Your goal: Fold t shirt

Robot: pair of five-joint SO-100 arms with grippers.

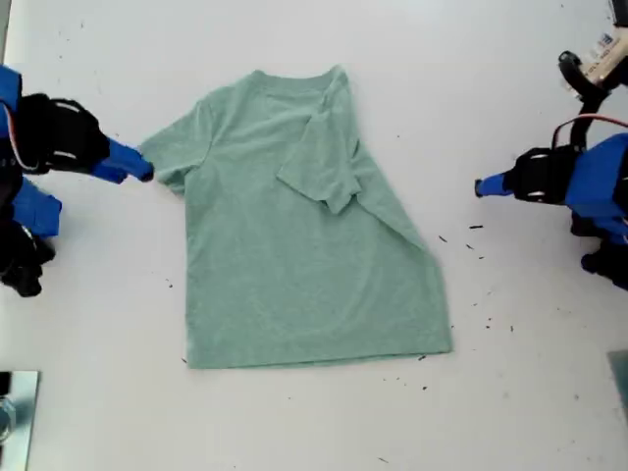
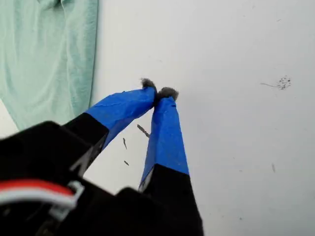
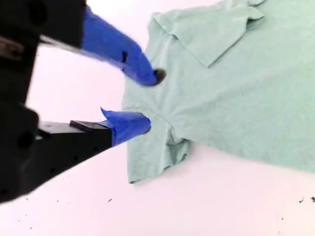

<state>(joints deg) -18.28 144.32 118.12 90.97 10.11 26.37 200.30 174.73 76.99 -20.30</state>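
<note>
The t shirt (image 1: 294, 245) lies flat mid-table, collar toward twelve o'clock in the exterior view, one sleeve (image 1: 324, 162) already folded in across the chest. At nine o'clock of it, my second gripper (image 3: 145, 101) sits at the other sleeve (image 1: 172, 147) — jaws spread, straddling the sleeve's edge, though whether a tip touches cloth is hard to tell. Out at three o'clock, well apart from the shirt, my first gripper (image 2: 158, 92) hangs over bare table (image 1: 491, 59), tips pressed together on nothing.
</note>
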